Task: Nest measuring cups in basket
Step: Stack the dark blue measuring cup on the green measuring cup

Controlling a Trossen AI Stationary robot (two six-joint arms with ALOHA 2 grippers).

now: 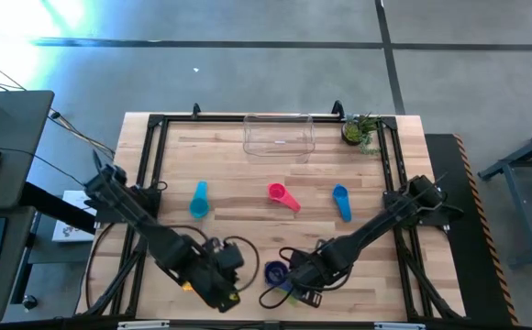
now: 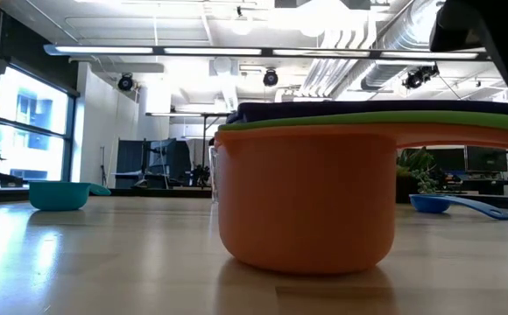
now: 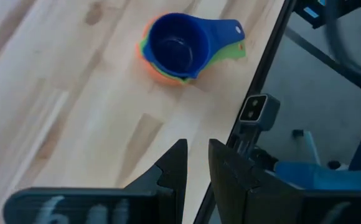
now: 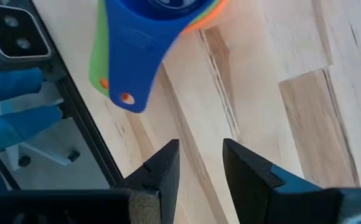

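A nested stack of cups [image 1: 276, 272], orange at the bottom, green in the middle and dark blue on top, stands by its orange base on the table near the front edge. It fills the low view [image 2: 306, 192]. My left gripper [image 3: 196, 165] is open by a narrow gap and empty, left of the stack [image 3: 177, 53]. My right gripper [image 4: 200, 162] is open and empty, right of the stack's handles [image 4: 127, 81]. A teal cup [image 1: 199, 199], a pink cup [image 1: 282, 195] and a blue cup [image 1: 341, 202] lie apart at mid-table. The clear basket [image 1: 278, 136] stands at the far edge.
A small potted plant [image 1: 361, 130] stands right of the basket. A black frame rail [image 3: 264, 74] runs along the table's near edge. Something blue, perhaps a gloved hand [image 4: 12, 112], shows beyond that edge. Bare wood lies between the loose cups and the basket.
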